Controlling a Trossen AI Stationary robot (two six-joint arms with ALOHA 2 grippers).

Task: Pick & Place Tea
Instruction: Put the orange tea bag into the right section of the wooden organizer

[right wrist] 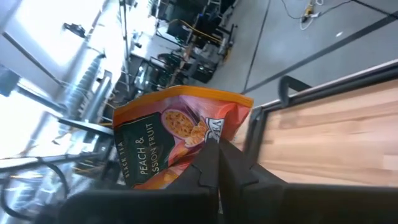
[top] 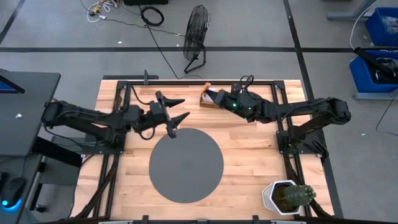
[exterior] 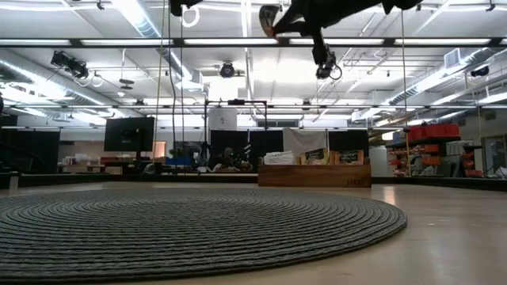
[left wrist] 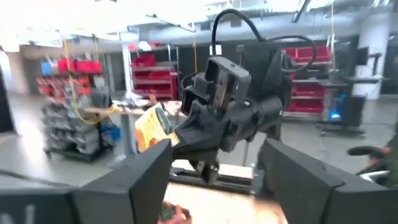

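Your right tool (top: 214,97) is pinched shut on an orange tea packet (right wrist: 177,140), held high over the worktop (top: 249,168) beside the wooden tea box (top: 208,99) at the far edge. Your left tool (top: 174,116) gapes wide and empty, just beyond the grey disc (top: 186,165). A potted cactus (top: 292,196) occupies the near right corner.

Both arms were matte black with blocky jointed links and black looping cables; the right arm (top: 292,112) showed a small green indicator light.
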